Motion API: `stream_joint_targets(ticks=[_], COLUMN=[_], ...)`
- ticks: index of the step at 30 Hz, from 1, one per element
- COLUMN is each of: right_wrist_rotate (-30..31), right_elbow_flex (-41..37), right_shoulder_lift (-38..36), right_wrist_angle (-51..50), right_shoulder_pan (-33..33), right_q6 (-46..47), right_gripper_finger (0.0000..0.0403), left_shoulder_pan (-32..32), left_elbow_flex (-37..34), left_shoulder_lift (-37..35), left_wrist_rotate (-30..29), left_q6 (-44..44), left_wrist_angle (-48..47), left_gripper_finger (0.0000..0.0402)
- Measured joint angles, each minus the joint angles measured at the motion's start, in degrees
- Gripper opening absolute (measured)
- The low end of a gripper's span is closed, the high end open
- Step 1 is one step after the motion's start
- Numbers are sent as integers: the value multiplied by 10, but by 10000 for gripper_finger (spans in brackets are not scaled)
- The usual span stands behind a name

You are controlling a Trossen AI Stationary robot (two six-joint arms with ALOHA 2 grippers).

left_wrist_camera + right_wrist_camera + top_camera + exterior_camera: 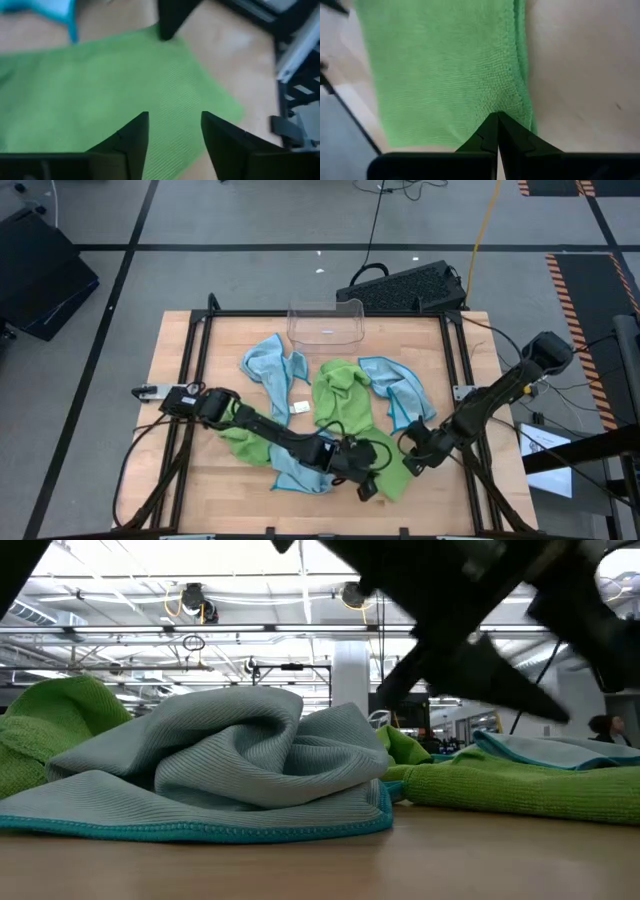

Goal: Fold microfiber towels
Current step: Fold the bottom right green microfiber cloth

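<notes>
A lime green towel (pixel 345 405) lies spread and rumpled at the table's middle, and its near right corner (pixel 398 480) lies flat on the wood. My right gripper (pixel 408 462) is shut on this towel (pixel 445 65) at its right edge. My left gripper (pixel 366 478) is open just over the same corner (pixel 165 90) and holds nothing. Light blue towels lie crumpled at the far left (pixel 272 365), the far right (pixel 400 390) and the near side (pixel 296 470). Another green towel (pixel 238 442) lies under my left arm. My right gripper pinches the green towel between its two shut fingertips just inside the hemmed right edge (pixel 516 102), coming from the table's right side and slanting down. The towel around the pinch lies flat on the table and is slack.
A clear plastic bin (pixel 326 323) stands at the far edge. A black metal frame (pixel 455 380) runs along the table's sides. A small white tag (pixel 298 407) lies among the towels. In the low view the near blue towel (pixel 220 765) is heaped in front.
</notes>
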Motion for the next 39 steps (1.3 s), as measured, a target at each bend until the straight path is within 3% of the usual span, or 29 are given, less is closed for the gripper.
stream_joint_targets(ticks=[7, 13, 19, 23, 28, 33, 39], right_wrist_rotate=[-22, -25, -26, -27, -8, 20, 19], right_elbow_flex=[3, 3, 24, 24, 22, 23, 23], right_shoulder_lift=[62, 116, 151, 130, 68, 6, -51], right_wrist_angle=[31, 136, 175, 150, 82, 81, 83], right_shoulder_pan=[8, 32, 38, 32, 31, 30, 41], right_q6=[19, 96, 111, 85, 59, 43, 46], right_gripper_finger=[0, 0, 0, 0, 0, 0, 0], left_shoulder_pan=[20, 45, 65, 76, 61, 41, -5], left_elbow_flex=[-10, -19, -39, -39, -39, -38, -38], left_shoulder_lift=[7, 7, 7, -9, -53, -73, -73], left_wrist_rotate=[2, -6, 21, 78, 62, 56, 95], left_q6=[-41, 87, 192, 185, 208, 241, 223], left_wrist_angle=[-116, -95, -49, -72, -103, -88, -32], left_gripper_finger=[95, 52, 41, 46, 46, 47, 47])
